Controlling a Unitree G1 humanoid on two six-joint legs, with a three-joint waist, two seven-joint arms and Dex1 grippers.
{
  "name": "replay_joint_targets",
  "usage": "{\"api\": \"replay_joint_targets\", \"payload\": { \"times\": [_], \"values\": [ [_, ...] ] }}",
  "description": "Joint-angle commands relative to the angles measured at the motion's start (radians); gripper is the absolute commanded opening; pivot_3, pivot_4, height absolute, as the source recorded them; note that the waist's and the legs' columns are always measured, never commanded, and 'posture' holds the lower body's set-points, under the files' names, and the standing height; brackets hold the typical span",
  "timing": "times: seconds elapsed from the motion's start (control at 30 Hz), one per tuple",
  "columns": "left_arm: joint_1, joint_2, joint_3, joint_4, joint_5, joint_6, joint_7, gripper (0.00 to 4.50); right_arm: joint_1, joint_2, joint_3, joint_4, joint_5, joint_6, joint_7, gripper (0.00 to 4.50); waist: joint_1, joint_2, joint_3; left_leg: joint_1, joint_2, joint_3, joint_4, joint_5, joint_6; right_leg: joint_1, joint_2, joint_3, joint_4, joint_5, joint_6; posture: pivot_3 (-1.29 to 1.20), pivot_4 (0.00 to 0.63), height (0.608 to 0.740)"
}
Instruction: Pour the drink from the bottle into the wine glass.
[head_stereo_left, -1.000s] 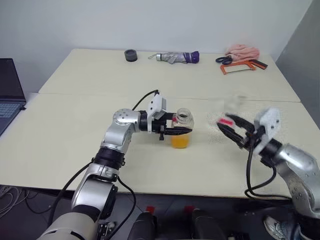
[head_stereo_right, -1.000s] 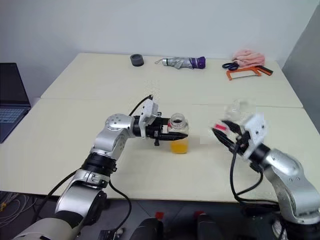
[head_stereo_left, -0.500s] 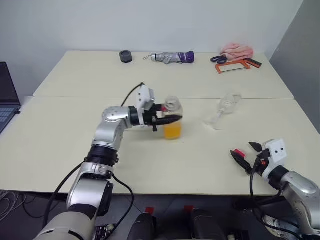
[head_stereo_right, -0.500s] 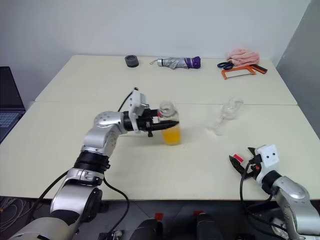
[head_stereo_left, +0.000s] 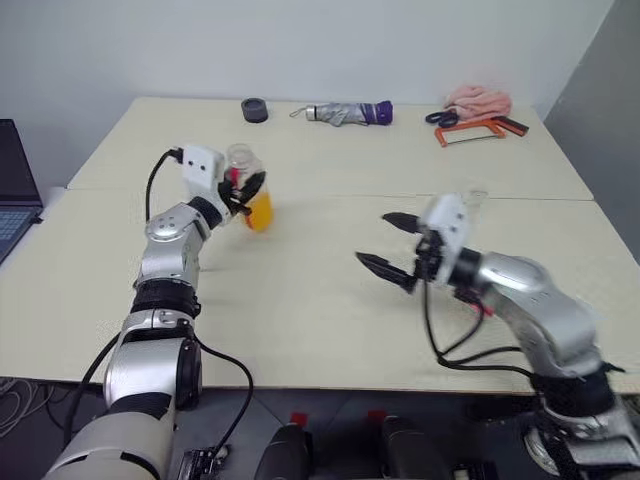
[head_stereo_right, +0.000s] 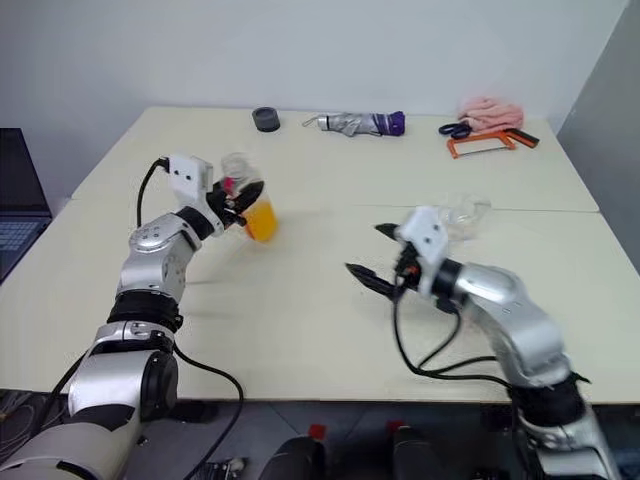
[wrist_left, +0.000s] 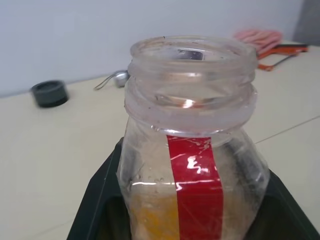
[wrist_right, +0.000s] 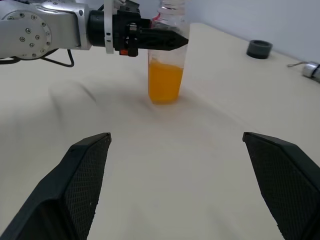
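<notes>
The small clear plastic wide-mouthed bottle (head_stereo_left: 247, 186) with a red strip down its side is clamped in my left end effector (head_stereo_left: 244, 190), uncapped, upright or close to it, over the far left of the cream bench (head_stereo_left: 300, 300). The translucent orange drink (wrist_right: 164, 82) fills only its lower part. My right end effector (head_stereo_left: 388, 243) hangs empty over the middle of the bench, its two black fingers spread wide and pointing toward the bottle. The clear stemmed wine glass (head_stereo_right: 466, 213) lies just behind that arm, partly hidden; I cannot tell whether it is upright. I judge I am in the carry step, with pouring not begun. Next I would need the glass standing and steadied, then bring the bottle mouth over its bowl and tip slowly. The red strip (wrist_left: 195, 190) bears no writing I can read.
</notes>
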Motion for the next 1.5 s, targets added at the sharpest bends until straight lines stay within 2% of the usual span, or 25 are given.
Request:
{"api": "replay_joint_targets", "payload": {
  "times": [0.03, 0.27, 0.53, 0.8, 1.1, 1.33, 1.5],
  "values": [
    [-0.054, 0.028, 0.037, 0.023, 0.003, -0.049, 0.068, 1.81, -0.075, 0.049, 0.051, 0.050, -0.049, -0.014, -0.018, 4.50, 0.009, -0.001, 0.000, 0.000, 0.000, 0.000, 0.000, 0.000, -0.001, 0.000, -0.001, 0.000, 0.000, 0.000, 0.000, 0.00, 0.150, 0.740],
    [-0.067, 0.034, 0.053, 0.114, 0.005, -0.052, 0.123, 1.81, -0.157, 0.145, 0.104, 0.143, -0.117, -0.048, -0.022, 4.50, 0.009, -0.002, 0.000, 0.000, -0.002, 0.000, 0.000, 0.002, -0.003, 0.000, -0.002, -0.001, 0.000, 0.000, 0.000, 0.00, 0.150, 0.740],
    [-0.038, 0.022, 0.051, 0.132, 0.010, -0.074, 0.144, 4.48, -0.153, 0.173, 0.110, 0.136, -0.135, -0.041, -0.012, 4.50, 0.003, -0.002, 0.000, 0.000, -0.002, 0.001, 0.000, 0.002, -0.003, -0.001, 0.000, -0.001, 0.000, 0.000, 0.000, 0.00, 0.150, 0.740],
    [0.059, -0.004, 0.033, 0.052, 0.023, -0.096, 0.141, 4.48, -0.096, 0.158, 0.108, 0.085, -0.135, -0.009, -0.018, 4.50, -0.001, -0.002, 0.000, 0.000, -0.001, 0.001, -0.001, 0.002, -0.003, -0.001, 0.000, -0.001, 0.001, 0.000, 0.000, 0.00, 0.150, 0.740],
    [0.197, -0.027, 0.050, -0.089, 0.030, -0.113, 0.257, 4.48, -0.015, 0.125, 0.094, 0.000, -0.126, 0.026, -0.021, 4.50, 0.001, -0.002, 0.000, 0.000, 0.000, 0.000, -0.001, 0.000, 0.000, -0.001, -0.001, 0.000, 0.001, 0.000, 0.000, 0.00, 0.150, 0.740],
    [0.347, -0.039, 0.037, -0.285, 0.040, -0.078, 0.300, 4.48, 0.064, 0.079, 0.040, -0.101, -0.101, 0.091, -0.040, 4.50, 0.006, -0.002, 0.000, 0.001, 0.000, 0.000, -0.001, 0.000, 0.001, -0.001, -0.002, 0.000, 0.001, 0.000, 0.000, 0.00, 0.150, 0.740],
    [0.483, -0.060, 0.039, -0.493, 0.026, -0.012, 0.313, 4.48, 0.099, 0.061, -0.054, -0.175, -0.074, 0.125, -0.077, 4.50, 0.007, -0.002, 0.000, 0.001, 0.000, 0.000, -0.001, 0.000, 0.001, 0.000, -0.002, 0.000, 0.001, 0.000, 0.000, 0.00, 0.150, 0.740]
  ]
}}
